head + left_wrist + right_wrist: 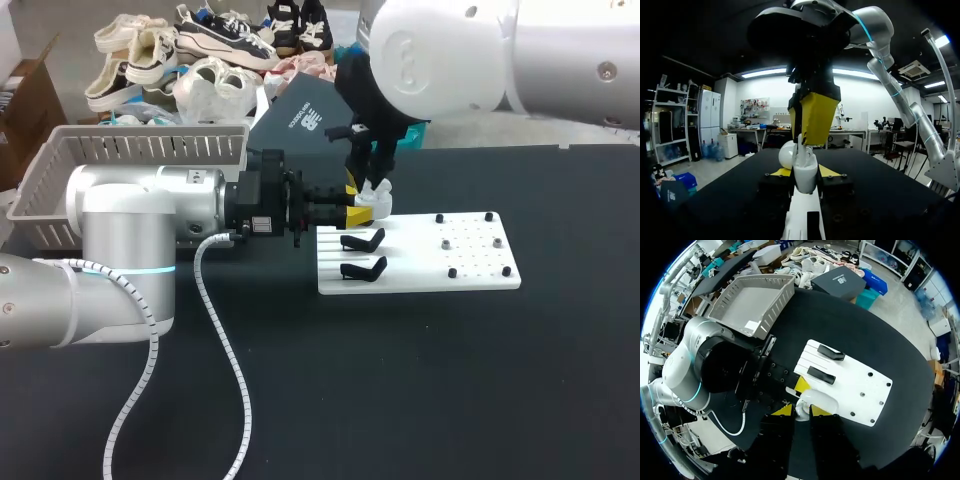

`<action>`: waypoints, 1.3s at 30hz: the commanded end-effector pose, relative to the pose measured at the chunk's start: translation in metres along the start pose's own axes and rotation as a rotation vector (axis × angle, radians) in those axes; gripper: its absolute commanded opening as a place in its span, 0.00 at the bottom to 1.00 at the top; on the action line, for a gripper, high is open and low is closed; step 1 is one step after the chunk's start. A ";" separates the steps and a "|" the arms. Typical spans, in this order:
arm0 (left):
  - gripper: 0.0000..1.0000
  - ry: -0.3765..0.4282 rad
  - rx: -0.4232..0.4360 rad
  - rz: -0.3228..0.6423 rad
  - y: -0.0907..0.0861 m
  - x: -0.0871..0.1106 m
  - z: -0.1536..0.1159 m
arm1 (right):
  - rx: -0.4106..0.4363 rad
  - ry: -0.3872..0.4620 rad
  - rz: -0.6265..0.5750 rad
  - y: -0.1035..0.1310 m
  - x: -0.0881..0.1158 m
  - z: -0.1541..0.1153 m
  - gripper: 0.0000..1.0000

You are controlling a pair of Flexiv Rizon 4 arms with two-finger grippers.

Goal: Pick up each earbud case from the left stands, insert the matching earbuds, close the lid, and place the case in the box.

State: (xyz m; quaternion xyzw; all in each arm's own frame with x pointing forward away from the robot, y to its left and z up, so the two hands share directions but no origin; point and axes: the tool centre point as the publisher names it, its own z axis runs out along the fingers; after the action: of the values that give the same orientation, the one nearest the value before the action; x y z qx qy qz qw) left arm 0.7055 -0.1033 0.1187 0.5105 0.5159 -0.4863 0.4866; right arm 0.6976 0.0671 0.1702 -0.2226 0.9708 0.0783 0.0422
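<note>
My left gripper (360,208) reaches in from the left and is shut on a white earbud case (376,203) just above the back left corner of the white board (470,272). In the left wrist view the case (806,176) stands between the yellow tips with its lid (787,154) open. My right gripper (372,186) comes straight down onto the case. Its yellow fingers (815,112) pinch a thin white earbud (801,145) that sits at the case's mouth. From the right wrist the case (820,401) lies just ahead of the right gripper (801,412).
Three black stands (362,241) (363,268) stand on the board's left part, and small dark pegs (445,242) dot its right part. A grey slatted box (140,150) sits at the table's back left, behind my left arm (150,210).
</note>
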 end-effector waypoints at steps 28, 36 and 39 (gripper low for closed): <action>0.00 -0.001 0.002 0.000 0.001 0.000 0.000 | 0.017 -0.052 0.035 -0.001 0.005 0.005 0.00; 0.00 -0.001 0.002 0.000 0.001 0.000 0.000 | 0.004 -0.086 0.042 0.000 0.006 0.000 0.00; 0.00 -0.001 0.002 0.000 0.001 0.000 0.000 | -0.003 -0.103 0.045 0.002 0.007 -0.007 0.00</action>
State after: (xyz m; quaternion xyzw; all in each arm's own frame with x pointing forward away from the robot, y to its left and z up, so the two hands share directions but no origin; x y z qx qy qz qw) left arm 0.7055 -0.1030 0.1186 0.5104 0.5158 -0.4864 0.4868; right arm 0.7004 0.0697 0.1724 -0.2003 0.9725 0.0907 0.0769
